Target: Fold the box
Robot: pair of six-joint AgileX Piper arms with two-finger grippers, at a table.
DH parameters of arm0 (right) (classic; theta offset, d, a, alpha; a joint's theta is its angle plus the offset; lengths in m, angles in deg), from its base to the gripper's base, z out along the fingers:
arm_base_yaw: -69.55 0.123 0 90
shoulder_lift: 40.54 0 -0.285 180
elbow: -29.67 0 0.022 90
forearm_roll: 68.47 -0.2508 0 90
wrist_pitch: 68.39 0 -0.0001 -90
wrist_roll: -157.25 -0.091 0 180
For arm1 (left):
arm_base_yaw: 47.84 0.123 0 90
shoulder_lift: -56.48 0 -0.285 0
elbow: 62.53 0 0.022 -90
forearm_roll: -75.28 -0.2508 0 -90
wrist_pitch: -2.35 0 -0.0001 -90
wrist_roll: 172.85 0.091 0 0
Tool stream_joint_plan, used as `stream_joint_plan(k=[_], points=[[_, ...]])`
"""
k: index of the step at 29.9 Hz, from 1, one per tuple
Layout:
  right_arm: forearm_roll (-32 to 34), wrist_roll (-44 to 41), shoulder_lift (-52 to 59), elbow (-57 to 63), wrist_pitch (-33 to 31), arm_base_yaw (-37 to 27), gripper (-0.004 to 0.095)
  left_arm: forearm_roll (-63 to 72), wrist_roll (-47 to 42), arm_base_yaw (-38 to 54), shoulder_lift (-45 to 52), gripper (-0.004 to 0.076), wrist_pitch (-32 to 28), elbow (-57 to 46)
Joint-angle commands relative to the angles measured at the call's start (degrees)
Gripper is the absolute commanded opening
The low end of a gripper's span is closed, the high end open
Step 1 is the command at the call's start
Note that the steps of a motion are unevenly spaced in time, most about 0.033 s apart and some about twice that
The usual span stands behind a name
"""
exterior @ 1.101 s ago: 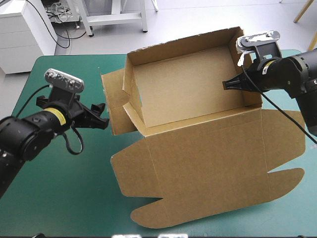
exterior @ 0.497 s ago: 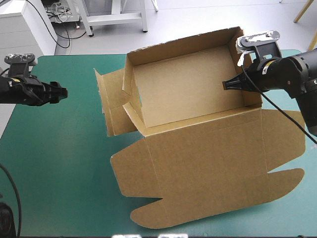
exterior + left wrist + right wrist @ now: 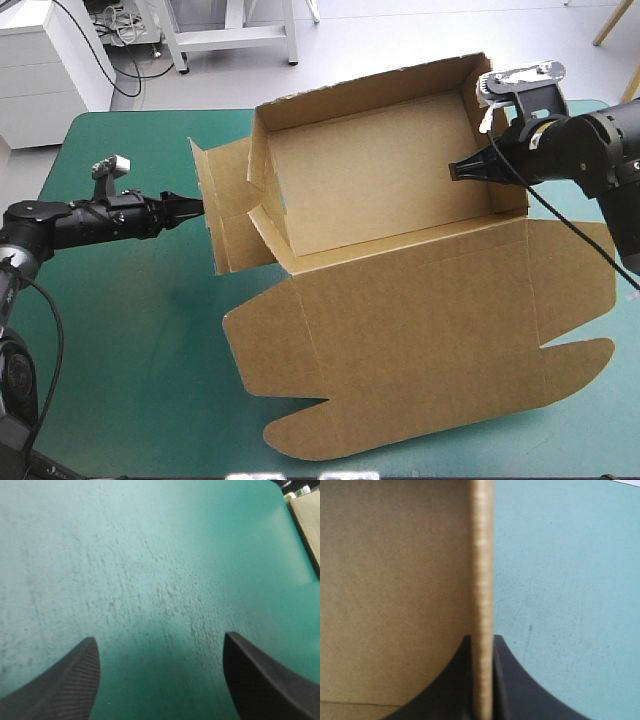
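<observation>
Box [image 3: 380, 180] sits mid-table toward the far right. It's an open tray with the far wall and both end walls raised, and the lid [image 3: 420, 340] lies flat on the teal-green cover [image 3: 120, 330] on the near side.

Right gripper [image 3: 462, 172] is clamped on the right wall [image 3: 497, 150]. In the right wrist view the black fingers [image 3: 507, 680] are all but closed with the board edge [image 3: 482, 580] between them. It looks like it's bracing that end.

Left gripper [image 3: 192, 205] is low, just left of the loose left flap [image 3: 222, 215], with its tip very near the flap's outer edge; can't tell if it's touching. Its wrist view shows the fingers [image 3: 75, 680] spread wide and holding nothing. Only bare cover lies between them, with a sliver of brown board [image 3: 307, 525] ahead and off to one side.

Step, as I read it: the left end is being closed up. That flap leans outward and isn't tucked.

The next move needs the left gripper lined up with the flap edge, since it's off-axis now. It then has to pinch or push the flap up and over into the tray while the right hold keeps the box from sliding.
</observation>
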Motion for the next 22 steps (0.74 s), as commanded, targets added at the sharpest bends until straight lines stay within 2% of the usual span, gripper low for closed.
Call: stream_joint_plan(k=[1, 6, 10, 16, 22], points=[[-0.4, -0.1, 1.8, -1.9, 4.6, -0.1, -0.0021, 8.0, 4.0, -3.2, 2.3, 0.0493, -2.2, -1.6], [-0.4, -0.1, -0.8, -1.9, 4.6, -0.1, -0.0021, 14.4, 7.4, -8.3, 2.4, 0.0493, -1.5, -2.2], [-0.1, -0.1, -4.0, -1.9, 4.6, -0.1, -0.0021, 21.1, 11.4, -10.5, 2.4, 0.0493, 4.6, -2.2], [-0.2, -0.1, -9.1, -1.9, 4.8, -0.1, -0.0021, 27.2, 12.0, -11.0, 3.1, 0.0493, 11.7, -2.0], [-0.3, 0.4, -11.7, -1.9, 5.8, -0.1, -0.0021, 30.6, 13.0, -11.0, 4.1, 0.0493, 15.7, -2.0]])
